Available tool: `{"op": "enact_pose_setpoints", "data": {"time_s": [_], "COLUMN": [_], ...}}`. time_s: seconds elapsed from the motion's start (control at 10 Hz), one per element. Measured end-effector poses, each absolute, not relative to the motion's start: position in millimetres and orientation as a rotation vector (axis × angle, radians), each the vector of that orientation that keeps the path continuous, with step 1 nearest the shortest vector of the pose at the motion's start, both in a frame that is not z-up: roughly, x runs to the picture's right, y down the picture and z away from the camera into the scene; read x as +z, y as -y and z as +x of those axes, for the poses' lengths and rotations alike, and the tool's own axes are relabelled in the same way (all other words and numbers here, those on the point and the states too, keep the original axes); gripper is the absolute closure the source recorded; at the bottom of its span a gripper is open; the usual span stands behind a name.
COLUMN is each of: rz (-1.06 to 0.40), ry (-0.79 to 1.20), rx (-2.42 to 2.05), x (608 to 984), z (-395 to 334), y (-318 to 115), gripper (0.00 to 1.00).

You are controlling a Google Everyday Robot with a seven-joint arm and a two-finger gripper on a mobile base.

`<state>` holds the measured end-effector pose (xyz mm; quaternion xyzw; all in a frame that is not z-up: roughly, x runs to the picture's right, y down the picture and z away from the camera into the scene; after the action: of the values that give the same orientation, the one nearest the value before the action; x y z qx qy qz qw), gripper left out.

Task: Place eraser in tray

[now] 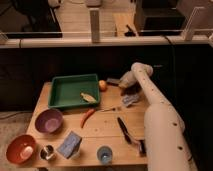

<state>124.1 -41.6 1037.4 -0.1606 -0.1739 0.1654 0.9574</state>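
Note:
The eraser (113, 81) is a small dark grey block at the back of the wooden table, just right of an orange fruit (102, 85). My gripper (121, 83) reaches down to the eraser's right end and is shut on it, with the block sticking out to the left. The white arm (152, 107) runs from the lower right up to the gripper. The green tray (59, 92) lies to the left of the fruit, with a pale yellowish item (88, 97) in its right front corner.
A red chili (86, 117), a fork (110, 109) and a crumpled wrapper (130, 100) lie mid-table. A black-handled brush (127, 132) lies beside the arm. In front are a purple bowl (48, 120), orange bowl (20, 148), metal cup (47, 152), blue-grey block (70, 144) and blue cup (104, 154).

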Motion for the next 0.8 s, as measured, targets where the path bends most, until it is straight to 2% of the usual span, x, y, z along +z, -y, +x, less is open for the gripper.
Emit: {"op": "enact_pose_setpoints", "data": {"time_s": [0.3,0.8], "rz": [-0.284,-0.273], "ry": [0.364,0.429], "rx": [0.347,0.368], "x": [1000.6,977.5], "z": [128.8,129.6], "y": [60.2,65.1], "gripper": [1.0,1.0]}}
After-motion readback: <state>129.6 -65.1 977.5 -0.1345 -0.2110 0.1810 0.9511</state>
